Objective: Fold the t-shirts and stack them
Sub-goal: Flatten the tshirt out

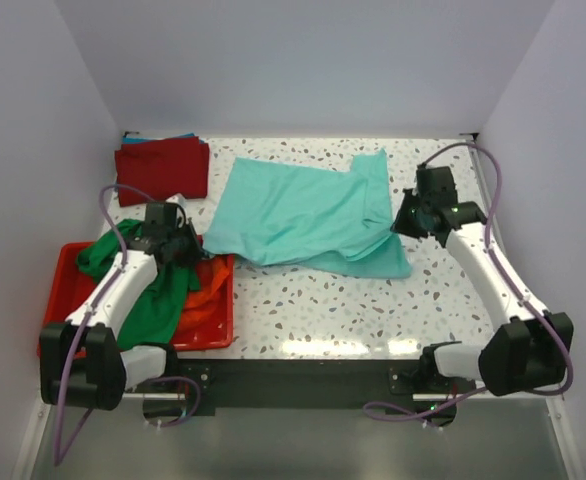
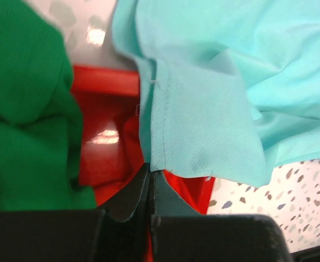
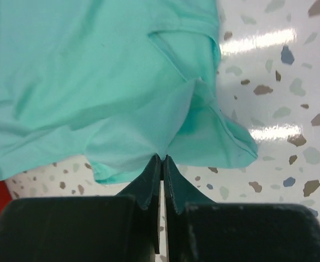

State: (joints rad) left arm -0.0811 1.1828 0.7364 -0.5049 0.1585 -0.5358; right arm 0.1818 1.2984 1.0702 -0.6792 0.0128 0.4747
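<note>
The teal t-shirt point(image 1: 303, 215) lies spread and rumpled on the table point(image 1: 313, 310), just to the right of the red bin point(image 1: 68, 262), with its near-left corner reaching over the bin's rim. The left tool point(image 2: 149, 176) is pinched tight on that hemmed corner above the bin. The right tool point(image 3: 161, 161), well away from the bin at the shirt's opposite side, is likewise closed, with a fold of the teal edge caught between its tips. The cloth looks like light, limp cotton (it sags and wrinkles wherever nothing supports it), so it will probably drape and drag rather than hold a shape. Hems and corners seem the best places to grip, since a stitched edge gives the tips something firmer. A green t-shirt point(image 1: 158, 300) and an orange t-shirt point(image 1: 208, 290) sit heaped inside the bin, and a dark red t-shirt point(image 1: 163, 168) lies folded just beyond it.
</note>
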